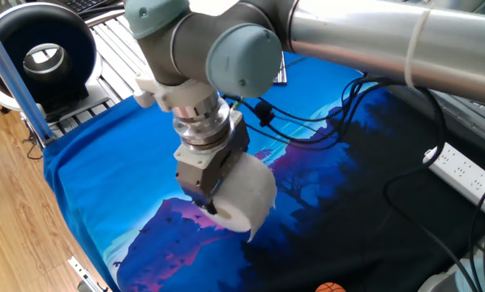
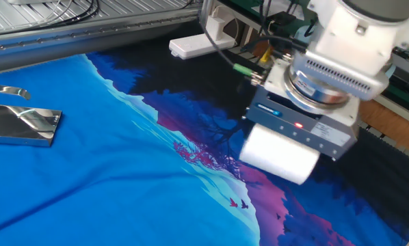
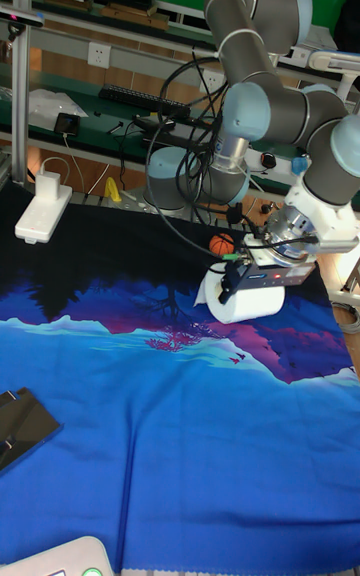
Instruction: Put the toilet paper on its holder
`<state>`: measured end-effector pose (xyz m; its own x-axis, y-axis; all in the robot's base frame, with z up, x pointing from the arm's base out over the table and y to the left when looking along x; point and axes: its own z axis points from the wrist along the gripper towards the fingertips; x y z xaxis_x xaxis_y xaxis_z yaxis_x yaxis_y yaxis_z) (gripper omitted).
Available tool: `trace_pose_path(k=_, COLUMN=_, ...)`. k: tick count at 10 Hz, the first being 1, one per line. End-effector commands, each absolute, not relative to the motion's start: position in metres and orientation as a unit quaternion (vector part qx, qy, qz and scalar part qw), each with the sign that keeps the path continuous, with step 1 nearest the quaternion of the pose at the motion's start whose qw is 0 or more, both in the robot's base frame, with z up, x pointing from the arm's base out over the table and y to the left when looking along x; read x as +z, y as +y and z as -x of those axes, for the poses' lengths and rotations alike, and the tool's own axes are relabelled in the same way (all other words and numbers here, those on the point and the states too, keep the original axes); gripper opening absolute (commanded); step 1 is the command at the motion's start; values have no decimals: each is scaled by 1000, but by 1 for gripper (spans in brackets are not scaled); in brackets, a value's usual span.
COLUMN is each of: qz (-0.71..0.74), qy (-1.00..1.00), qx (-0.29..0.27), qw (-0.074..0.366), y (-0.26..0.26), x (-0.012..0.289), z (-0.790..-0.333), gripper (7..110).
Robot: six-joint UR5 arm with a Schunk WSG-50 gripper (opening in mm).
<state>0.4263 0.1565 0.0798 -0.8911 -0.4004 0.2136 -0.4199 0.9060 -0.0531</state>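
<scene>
Gripper: the gripper (image 1: 212, 197) is clamping the toilet paper (image 1: 244, 193) between its fingers, and the roll is hanging just above the blue printed cloth (image 1: 105, 186), toward the cloth's darker end.
Roll's axis: the toilet paper (image 2: 278, 154) is lying on its side, its long axis roughly level; its curved side is facing the camera in the tall fixed view (image 3: 238, 301) (the core is not clearly visible there).
One fixed view: a black ring-shaped device (image 1: 40, 50) is sitting on slatted metal beyond the cloth's corner, and a white power strip (image 1: 465, 174) is lying at the right edge.
Other fixed view: the holder (image 2: 23, 124), shiny and flat-based, is resting on the bright blue part of the cloth, well apart from the roll; the same white power strip (image 2: 197, 45) is lying past the dark end.
Tall fixed view: a small orange ball (image 3: 221, 245) is sitting behind the roll.
</scene>
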Motion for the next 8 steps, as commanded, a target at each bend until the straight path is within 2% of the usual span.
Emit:
trace_pose_path(k=1, qz=-288, qy=-954, qx=40, qw=78, y=134, x=79, z=-439, gripper=7)
trace_pose_path(k=6, qz=-298, qy=-951, qx=33, qw=80, y=123, x=73, z=-436, gripper=7)
trace_pose_path(k=8, qz=-274, qy=-956, qx=29, qw=98, y=126, x=75, z=-427, gripper=7)
